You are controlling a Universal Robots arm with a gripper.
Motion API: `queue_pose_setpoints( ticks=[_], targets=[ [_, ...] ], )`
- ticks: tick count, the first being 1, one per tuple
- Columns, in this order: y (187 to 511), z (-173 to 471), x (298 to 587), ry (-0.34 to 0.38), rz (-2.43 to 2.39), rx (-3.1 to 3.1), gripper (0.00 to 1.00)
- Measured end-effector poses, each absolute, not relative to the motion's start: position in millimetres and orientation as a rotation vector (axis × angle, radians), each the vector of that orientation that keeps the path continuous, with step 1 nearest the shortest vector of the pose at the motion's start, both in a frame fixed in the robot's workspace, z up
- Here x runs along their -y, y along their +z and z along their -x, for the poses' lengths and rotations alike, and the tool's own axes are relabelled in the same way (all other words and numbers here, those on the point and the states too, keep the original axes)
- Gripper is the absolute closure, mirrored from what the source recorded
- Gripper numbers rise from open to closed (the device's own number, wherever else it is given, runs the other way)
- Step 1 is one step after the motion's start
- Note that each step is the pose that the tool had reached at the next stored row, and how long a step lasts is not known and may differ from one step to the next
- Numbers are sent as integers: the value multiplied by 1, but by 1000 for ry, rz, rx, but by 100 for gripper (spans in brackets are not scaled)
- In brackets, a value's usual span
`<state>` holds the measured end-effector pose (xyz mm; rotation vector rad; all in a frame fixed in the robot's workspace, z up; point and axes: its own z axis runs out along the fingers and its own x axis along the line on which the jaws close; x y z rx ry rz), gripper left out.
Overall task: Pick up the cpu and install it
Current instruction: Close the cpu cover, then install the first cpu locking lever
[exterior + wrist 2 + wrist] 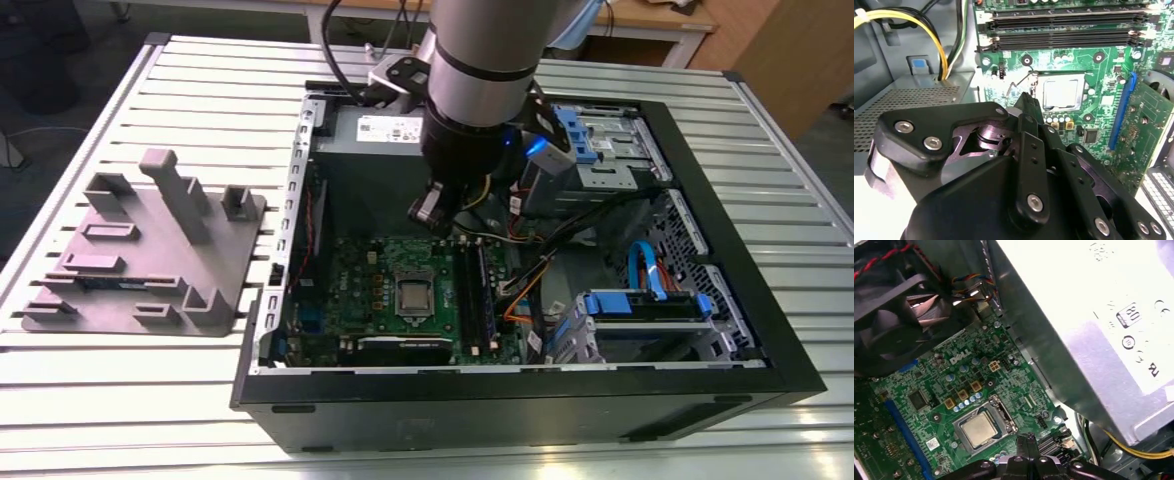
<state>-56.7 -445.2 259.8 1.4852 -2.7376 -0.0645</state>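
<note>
The cpu (pixel 415 296), a small square chip with a silver-grey top, lies flat in the socket of the green motherboard (pixel 350 290) inside the open computer case. Both wrist views show the cpu (pixel 1060 92) (pixel 977 428) framed by the socket's metal bracket. My gripper (pixel 430 212) hangs above the board, a little toward the power supply side of the socket. Its black fingers (pixel 1027 107) are pressed together with nothing between them, and the gripper (pixel 1026 441) stands clear of the chip.
A grey plastic tray (pixel 147 260) with upright holders sits on the slatted table at the exterior view's left. The power supply (pixel 1094 330), a black fan (pixel 889 325), memory slots (pixel 1064 25), yellow cables (pixel 934 35) and blue drive brackets (pixel 641 305) crowd around the board.
</note>
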Motion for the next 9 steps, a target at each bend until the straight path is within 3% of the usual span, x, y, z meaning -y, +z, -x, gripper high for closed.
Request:
queue_pose_setpoints(
  ticks=[9],
  targets=[
    [259,50,435,-67,-1485,2738,90]
  ],
)
